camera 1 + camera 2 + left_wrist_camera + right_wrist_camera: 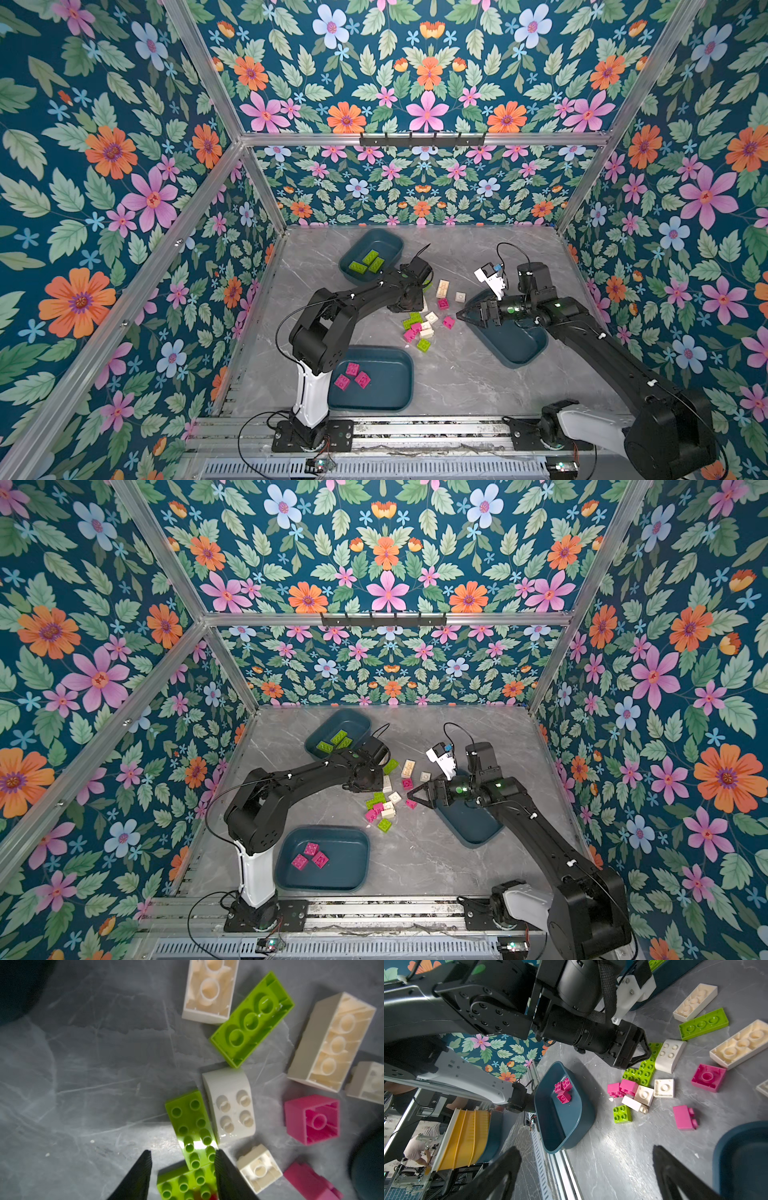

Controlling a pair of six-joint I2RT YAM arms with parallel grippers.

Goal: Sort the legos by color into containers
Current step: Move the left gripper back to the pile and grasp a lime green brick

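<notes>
Loose legos (419, 324) in lime green, pink and cream lie in a pile mid-table. My left gripper (182, 1152) reaches down into the pile, its jaws open around two lime green bricks. The long one (192, 1122) touches one finger (225, 1167), with a gap at the other finger. The far container (390, 240) holds three green legos (368, 262). The near container (395, 382) holds three pink legos (352, 374). My right gripper (459, 314) hovers wide open and empty at the edge of the right container (515, 345), whose visible part shows no lego.
A curved cream brick (230, 1105) and a small cream one (259, 1167) sit right beside the left fingers. Cream, green and pink bricks (708, 1077) are strewn around them. An aluminium rail (415, 432) runs along the front edge. Floral walls close three sides.
</notes>
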